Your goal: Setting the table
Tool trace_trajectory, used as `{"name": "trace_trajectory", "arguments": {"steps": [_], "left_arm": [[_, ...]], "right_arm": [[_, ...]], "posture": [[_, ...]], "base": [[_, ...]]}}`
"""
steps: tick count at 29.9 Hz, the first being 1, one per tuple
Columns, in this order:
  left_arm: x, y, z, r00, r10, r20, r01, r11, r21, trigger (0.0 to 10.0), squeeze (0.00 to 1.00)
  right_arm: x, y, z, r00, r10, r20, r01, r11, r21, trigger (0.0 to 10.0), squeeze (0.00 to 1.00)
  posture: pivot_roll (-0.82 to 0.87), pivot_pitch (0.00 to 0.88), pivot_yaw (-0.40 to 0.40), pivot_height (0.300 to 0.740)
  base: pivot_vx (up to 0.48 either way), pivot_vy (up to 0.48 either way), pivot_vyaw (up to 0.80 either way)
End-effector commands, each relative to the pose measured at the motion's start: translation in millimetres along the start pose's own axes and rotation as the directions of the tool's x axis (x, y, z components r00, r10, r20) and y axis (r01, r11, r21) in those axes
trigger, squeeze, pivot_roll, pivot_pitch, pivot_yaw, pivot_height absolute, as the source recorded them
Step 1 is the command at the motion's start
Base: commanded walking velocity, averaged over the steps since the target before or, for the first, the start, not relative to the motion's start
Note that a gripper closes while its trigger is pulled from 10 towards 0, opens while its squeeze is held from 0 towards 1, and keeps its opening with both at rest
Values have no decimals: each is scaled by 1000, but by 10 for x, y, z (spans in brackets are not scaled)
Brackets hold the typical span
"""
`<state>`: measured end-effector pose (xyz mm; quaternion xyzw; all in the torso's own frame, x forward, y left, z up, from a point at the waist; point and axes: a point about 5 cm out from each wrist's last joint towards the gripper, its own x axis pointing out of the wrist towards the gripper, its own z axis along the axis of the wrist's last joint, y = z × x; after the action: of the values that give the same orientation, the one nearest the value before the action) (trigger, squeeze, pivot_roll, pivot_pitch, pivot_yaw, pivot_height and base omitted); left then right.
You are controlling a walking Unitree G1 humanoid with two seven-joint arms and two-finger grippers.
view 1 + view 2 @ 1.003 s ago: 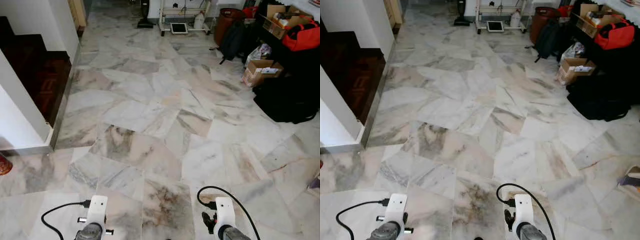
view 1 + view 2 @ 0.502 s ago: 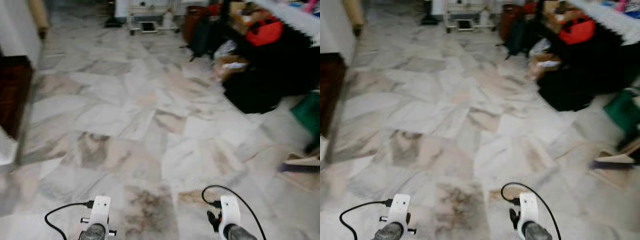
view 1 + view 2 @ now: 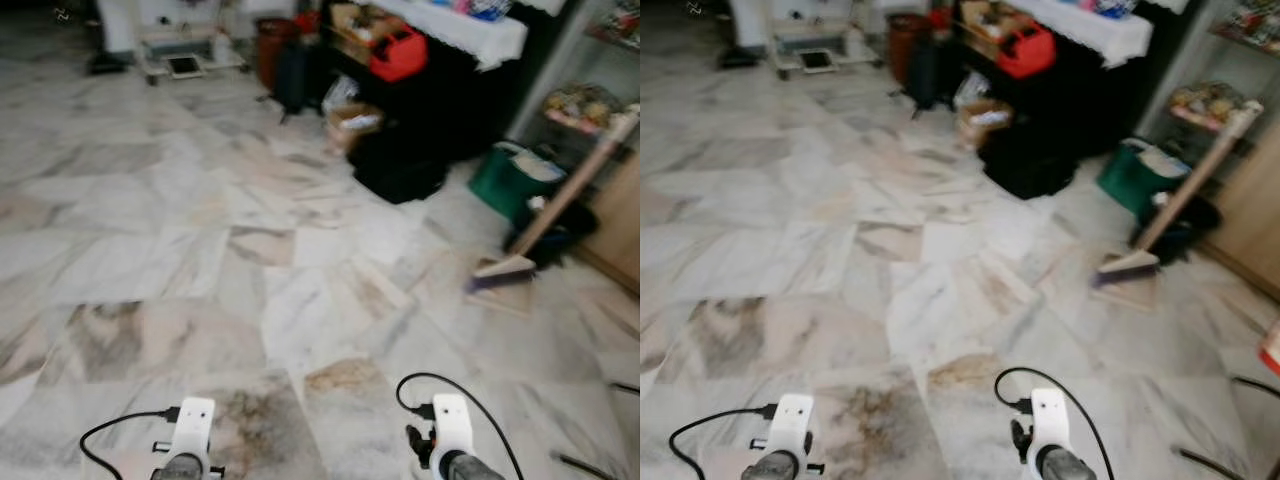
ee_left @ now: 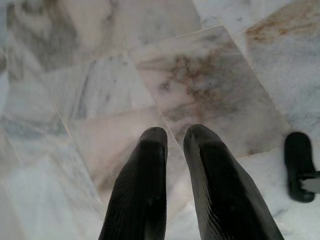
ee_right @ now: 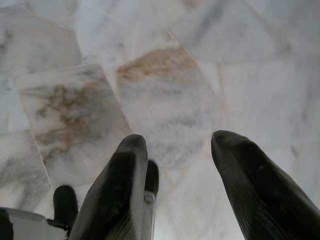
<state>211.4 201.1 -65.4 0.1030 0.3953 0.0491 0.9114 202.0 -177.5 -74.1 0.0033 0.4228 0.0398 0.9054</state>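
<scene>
Two grippers hang low over bare marble floor [image 3: 200, 260], both empty. Left gripper [image 4: 172, 137]: fingers nearly together, a thin gap between the tips, nothing held. Right gripper [image 5: 177, 145]: fingers well apart, nothing between them.

Task items: no tableware can be made out. A white-clothed table [image 3: 470, 25] stands at far right, over a dark space packed with a red bag [image 3: 398, 55], black bags [image 3: 400, 165] and a cardboard box [image 3: 352, 118]. What lies on the cloth is too blurred to name.

Step in hand, by judgement: travel and search, not handling. To do it well, keep both arms tucked and low, steady the head once turning ends, and confirm the table's contents before closing in.

Open room: the floor ahead and to the left is wide and free. Edges to mind lie on the right: a broom [image 3: 555, 200] leans with its head on the floor, a green bin [image 3: 505, 180] stands just beyond it, and shelving [image 3: 590, 100] behind. A dark tubular furniture leg rests on the floor near the right arm; route clear of it.
</scene>
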Motion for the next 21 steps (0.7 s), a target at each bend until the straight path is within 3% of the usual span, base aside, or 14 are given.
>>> {"name": "trace_trajectory", "arguments": {"steps": [1,9,12,21], "left_arm": [[-10,-57,-38,1000,-21,-17,22,999,24,10000,0],[-7,-42,-31,1000,-18,-16,19,999,38,10000,0],[-9,-54,-36,999,-30,-13,31,996,87,10000,0],[-16,-56,-70,999,-33,-31,35,998,52,10000,0]], "right_arm": [[-7,-45,-10,1000,-25,-3,25,999,31,10000,0],[-9,-55,-15,999,-43,-1,43,997,69,10000,0],[-14,-51,-41,999,-42,-8,42,997,67,10000,0],[-6,-27,-27,999,-38,-4,38,996,78,10000,0]], "posture": [[45,89,-57,740],[48,101,-55,740],[53,108,-52,740],[60,118,-55,740]], "base": [[0,0,-731],[0,0,-731],[0,-176,-731],[0,-120,-732]]}}
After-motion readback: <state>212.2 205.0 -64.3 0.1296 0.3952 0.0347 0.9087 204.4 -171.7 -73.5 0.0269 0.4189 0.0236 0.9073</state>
